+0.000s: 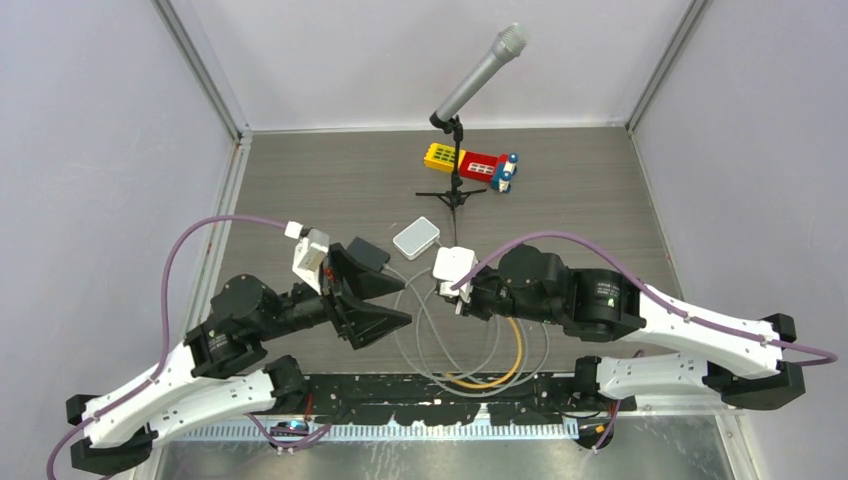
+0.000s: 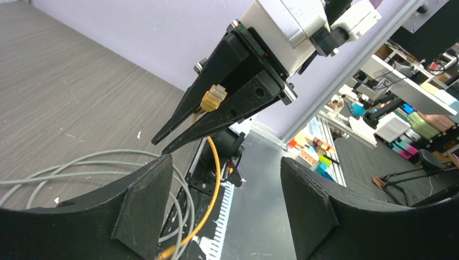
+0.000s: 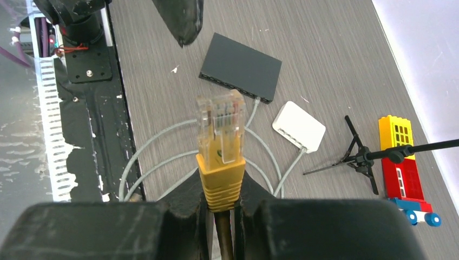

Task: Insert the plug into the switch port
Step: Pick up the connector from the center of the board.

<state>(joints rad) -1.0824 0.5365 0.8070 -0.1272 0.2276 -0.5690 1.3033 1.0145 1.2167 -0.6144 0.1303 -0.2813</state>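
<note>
My right gripper (image 3: 221, 189) is shut on a yellow plug (image 3: 219, 141) with a clear tip that points up and away from the fingers. Its yellow cable (image 1: 510, 365) loops towards the near edge. The black switch (image 3: 241, 67) lies flat on the table beyond the plug, with a grey cable in one port. In the top view the switch (image 1: 368, 252) is partly hidden by my left gripper (image 1: 400, 298), which is open and empty. The left wrist view shows the right gripper (image 2: 162, 142) holding the plug (image 2: 212, 97) above the left fingers (image 2: 143, 208).
A small white switch (image 1: 416, 237) lies right of the black one, joined to it by grey cable loops (image 1: 420, 340). A microphone on a tripod stand (image 1: 458, 150) and a toy brick vehicle (image 1: 470, 163) stand at the back. A black rail (image 1: 430, 400) runs along the near edge.
</note>
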